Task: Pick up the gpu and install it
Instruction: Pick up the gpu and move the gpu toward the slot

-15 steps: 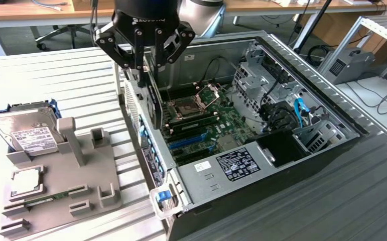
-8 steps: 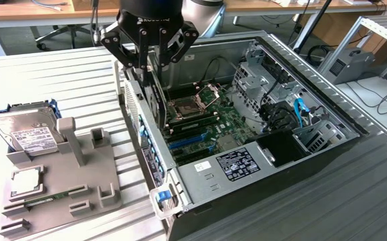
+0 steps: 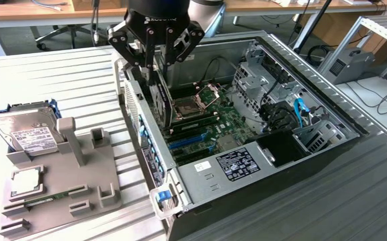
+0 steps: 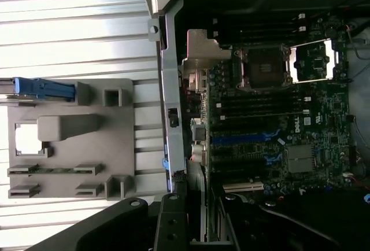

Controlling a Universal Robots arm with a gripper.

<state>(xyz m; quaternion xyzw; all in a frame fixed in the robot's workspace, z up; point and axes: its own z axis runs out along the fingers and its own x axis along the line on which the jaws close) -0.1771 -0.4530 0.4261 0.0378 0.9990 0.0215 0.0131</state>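
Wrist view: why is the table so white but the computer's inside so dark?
Wrist view: bright light washes out the table, while the case interior sits in shadow; the socket cover glints. Exterior view: softer, even light; the gpu in the gripper looks dark.

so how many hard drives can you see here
1. The hard drive stands on the grey holder at the exterior view's left, outside the case. More may be hidden in the case's drive bays.
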